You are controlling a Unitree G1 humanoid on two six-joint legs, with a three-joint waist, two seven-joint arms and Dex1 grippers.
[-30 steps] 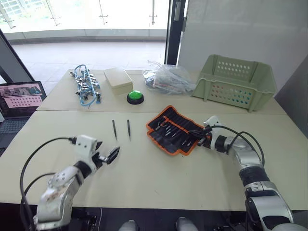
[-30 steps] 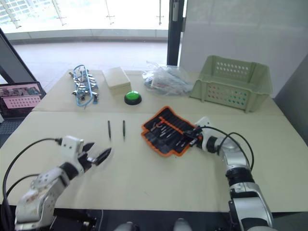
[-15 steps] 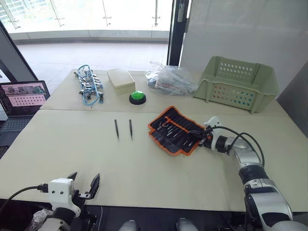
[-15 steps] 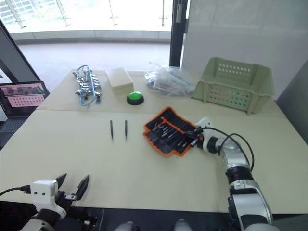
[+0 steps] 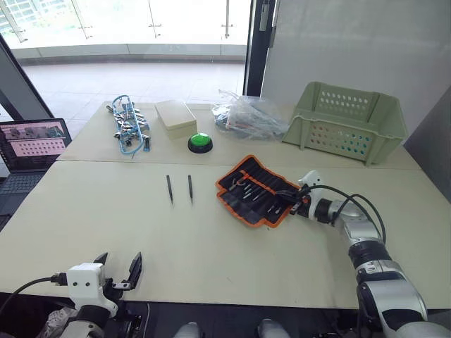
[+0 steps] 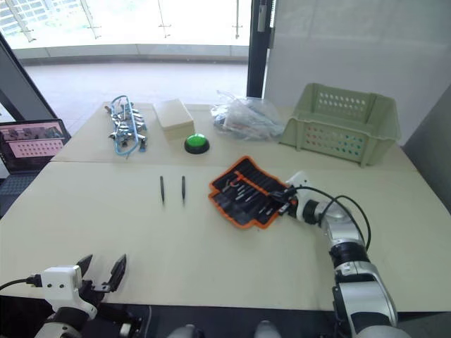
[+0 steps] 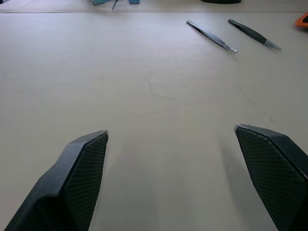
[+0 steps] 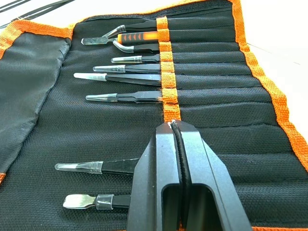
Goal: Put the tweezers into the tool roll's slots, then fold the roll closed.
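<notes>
Jaws of the left gripper (image 7: 171, 139) stand wide apart, empty, at the near left edge of the table (image 5: 211, 246); the right gripper (image 8: 175, 126), jaws pressed shut, rests on the tool roll (image 5: 257, 189). The roll lies open toward the table's right side, several tools tucked in its slots (image 8: 211, 94). Two loose tweezers (image 5: 180, 189) lie side by side left of it, well apart from both grippers.

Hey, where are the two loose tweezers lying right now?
The two loose tweezers lie side by side on the table, left of the tool roll and nearer the robot than the green button.
</notes>
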